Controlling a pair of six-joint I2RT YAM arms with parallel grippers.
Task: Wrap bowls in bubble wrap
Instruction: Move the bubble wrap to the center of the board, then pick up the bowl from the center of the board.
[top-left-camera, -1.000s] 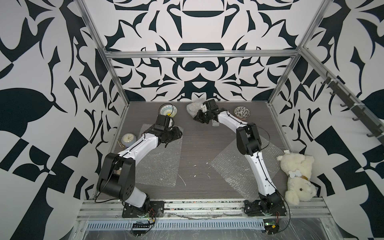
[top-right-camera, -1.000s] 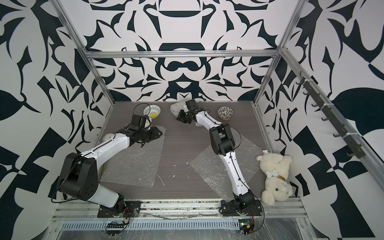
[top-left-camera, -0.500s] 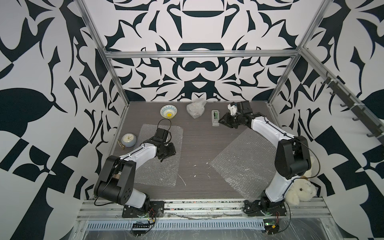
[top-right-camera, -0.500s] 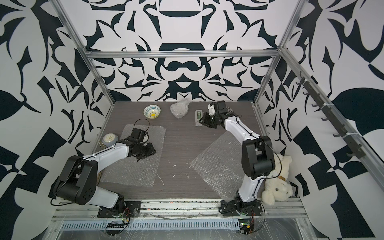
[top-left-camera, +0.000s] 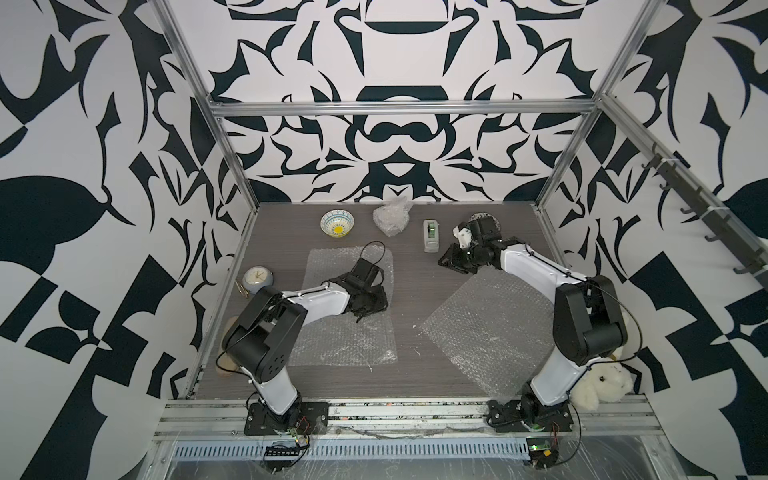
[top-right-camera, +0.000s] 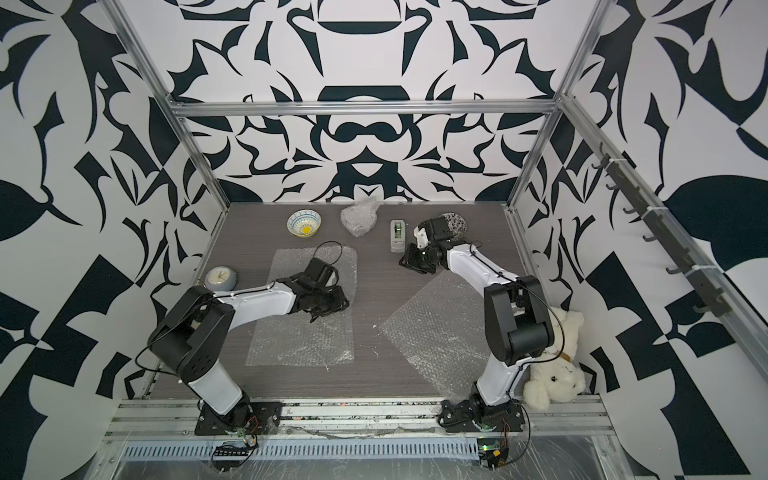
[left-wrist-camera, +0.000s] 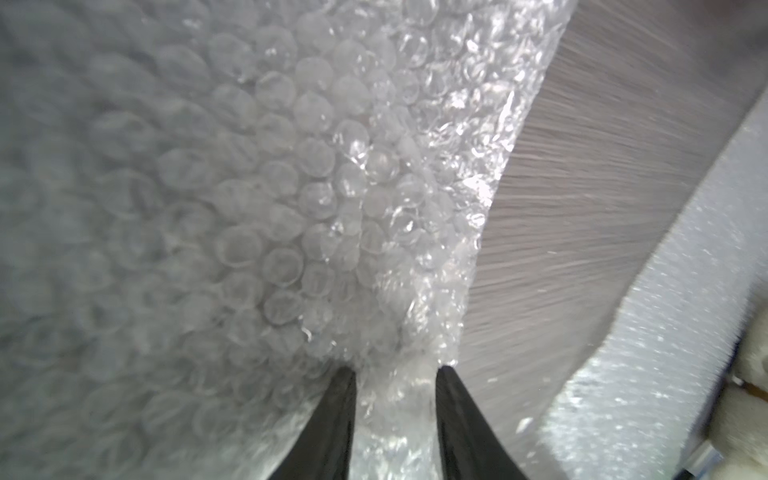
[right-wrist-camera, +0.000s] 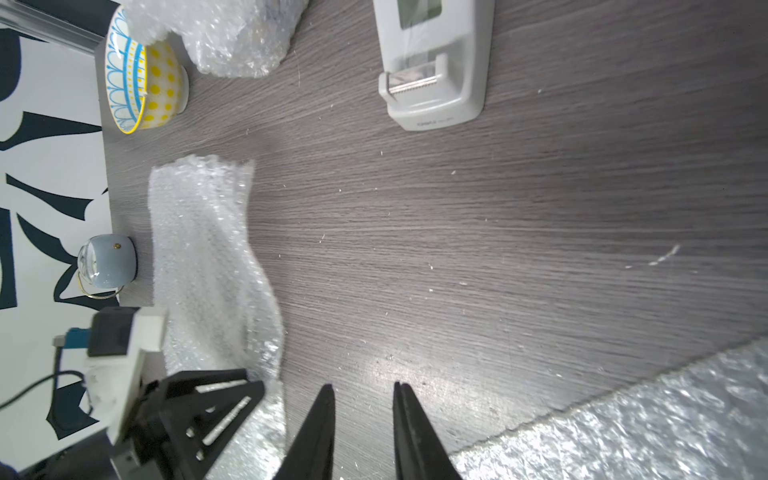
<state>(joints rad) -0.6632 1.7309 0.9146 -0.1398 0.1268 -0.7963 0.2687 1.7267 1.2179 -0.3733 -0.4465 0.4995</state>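
Two flat sheets of bubble wrap lie on the table in both top views, one on the left (top-left-camera: 345, 332) and one on the right (top-left-camera: 490, 328). My left gripper (top-left-camera: 374, 306) (left-wrist-camera: 395, 372) sits at the left sheet's right edge, slightly open over the wrap (left-wrist-camera: 291, 187). My right gripper (top-left-camera: 446, 261) (right-wrist-camera: 363, 386) hovers open over bare table beside the tape dispenser, holding nothing. A blue-and-yellow bowl (top-left-camera: 337, 222) (right-wrist-camera: 141, 83) stands at the back. The black-and-white floral bowl (top-right-camera: 457, 222) is half hidden behind my right wrist. A crumpled wrap bundle (top-left-camera: 390, 218) hides its contents.
A white tape dispenser (top-left-camera: 431, 236) stands at the back, just left of my right gripper. A small grey clock (top-left-camera: 257, 279) sits by the left wall and a white plush bear (top-left-camera: 602, 382) by the right arm's base. Patterned walls close in three sides.
My right gripper left the bundle, swung right past the dispenser and opened. My left gripper drew back from near the blue-and-yellow bowl to the left sheet's edge, its jaws narrowing.
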